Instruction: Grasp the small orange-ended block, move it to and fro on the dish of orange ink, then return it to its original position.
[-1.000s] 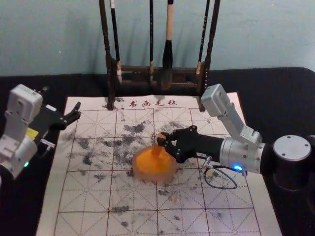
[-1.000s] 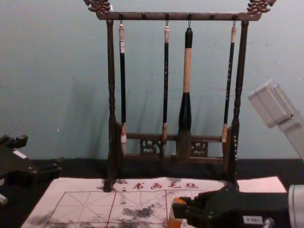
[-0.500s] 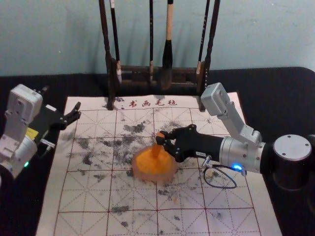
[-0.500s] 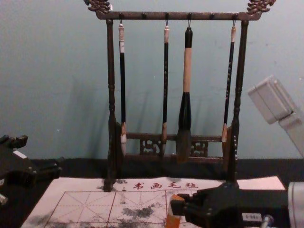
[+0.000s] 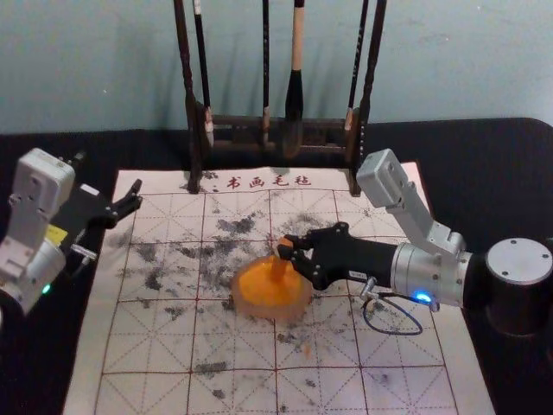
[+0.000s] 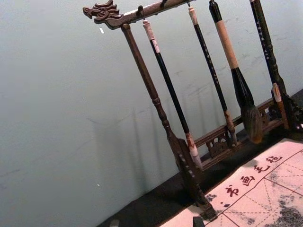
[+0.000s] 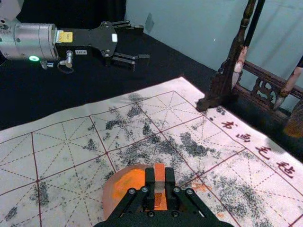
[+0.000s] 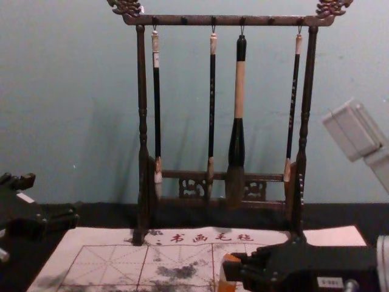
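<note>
Plainly, at the left of the head view, the left gripper (image 5: 136, 195) hangs with its fingers spread and nothing between them, near the far left corner of the mat (image 5: 143, 350). The mat lies on the dark-covered desk (image 5: 492, 173), its ruled grid blotched with dark stains.

Next, behind the mat's middle, stands the wooden rack (image 5: 191, 130); four brushes (image 8: 240, 91) hang from it, bristles down, the thick one right of centre.

In front of the rack, on the mat, sits the round dish (image 5: 241, 302) with orange ink (image 5: 259, 285) in it. Above the dish is the block (image 7: 159, 171), roughly upright, orange at its top and lower down, with a paler band between. I cannot tell whether its lower end touches the ink. The right gripper (image 5: 289, 246) comes in from the right and has the block pinched between its fingers.
</note>
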`<action>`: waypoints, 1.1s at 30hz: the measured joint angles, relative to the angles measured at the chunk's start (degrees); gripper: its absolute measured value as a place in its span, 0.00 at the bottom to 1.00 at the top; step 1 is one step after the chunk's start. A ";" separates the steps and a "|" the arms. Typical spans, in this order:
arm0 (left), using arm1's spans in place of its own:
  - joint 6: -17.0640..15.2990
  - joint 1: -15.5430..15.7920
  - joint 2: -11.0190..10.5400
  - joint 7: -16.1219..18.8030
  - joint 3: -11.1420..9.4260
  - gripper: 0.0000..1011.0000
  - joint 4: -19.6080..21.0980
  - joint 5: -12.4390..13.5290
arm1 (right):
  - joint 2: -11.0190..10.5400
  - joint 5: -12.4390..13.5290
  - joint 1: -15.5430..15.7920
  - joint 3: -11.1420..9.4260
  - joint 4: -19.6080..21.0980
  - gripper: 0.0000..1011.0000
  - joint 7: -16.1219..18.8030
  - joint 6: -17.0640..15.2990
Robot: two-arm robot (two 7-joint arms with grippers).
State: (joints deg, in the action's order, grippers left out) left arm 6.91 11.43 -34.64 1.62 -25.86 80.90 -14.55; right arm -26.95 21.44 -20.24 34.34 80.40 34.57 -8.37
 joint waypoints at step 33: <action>0.00 0.00 0.00 0.00 0.00 0.99 0.00 0.00 | -1.04 0.19 0.45 1.56 1.69 0.12 1.71 0.14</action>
State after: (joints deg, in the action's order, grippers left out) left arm 6.91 11.43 -34.65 1.62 -25.86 80.90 -14.55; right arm -28.00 21.63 -19.79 35.90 82.09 36.28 -8.23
